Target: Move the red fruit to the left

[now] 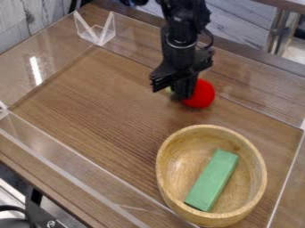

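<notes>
The red fruit (201,93) is a small bright-red strawberry lying on the wooden table, right of centre and toward the back. My gripper (179,86) points almost straight down onto its left end. The black fingers are drawn together on that end and hide most of its green leafy tip. The right half of the fruit shows, and it rests on the table.
A wooden bowl (173,151) stands at the front right with a green rectangular block (212,180) lying in it. A clear plastic stand (93,29) sits at the back left. Low transparent walls (71,169) edge the table (95,98).
</notes>
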You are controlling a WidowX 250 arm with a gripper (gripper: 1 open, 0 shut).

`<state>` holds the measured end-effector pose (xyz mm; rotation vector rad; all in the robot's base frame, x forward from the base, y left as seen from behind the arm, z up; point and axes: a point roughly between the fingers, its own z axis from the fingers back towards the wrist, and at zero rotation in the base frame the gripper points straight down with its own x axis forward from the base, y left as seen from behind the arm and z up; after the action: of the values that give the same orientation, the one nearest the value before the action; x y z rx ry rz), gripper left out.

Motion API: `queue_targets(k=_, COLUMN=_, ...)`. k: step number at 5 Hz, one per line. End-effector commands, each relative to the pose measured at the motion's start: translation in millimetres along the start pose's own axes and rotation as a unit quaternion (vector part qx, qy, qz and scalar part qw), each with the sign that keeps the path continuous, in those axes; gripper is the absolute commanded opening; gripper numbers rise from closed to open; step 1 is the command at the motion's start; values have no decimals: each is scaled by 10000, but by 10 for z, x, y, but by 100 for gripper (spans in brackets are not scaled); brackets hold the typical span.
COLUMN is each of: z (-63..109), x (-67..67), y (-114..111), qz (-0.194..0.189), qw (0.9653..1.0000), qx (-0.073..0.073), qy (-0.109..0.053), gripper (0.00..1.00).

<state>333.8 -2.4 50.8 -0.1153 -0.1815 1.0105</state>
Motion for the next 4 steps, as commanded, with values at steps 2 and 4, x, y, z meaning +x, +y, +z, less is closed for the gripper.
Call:
queue_targets(k=2, z=678, x=249, y=-170, qz=-140, qw=9976, qx=-657, qy=144, gripper=0)
queue_targets(k=4, z=816, x=292, y=-34, qz=278, qw=9968, qx=-744, qy=26, gripper=0)
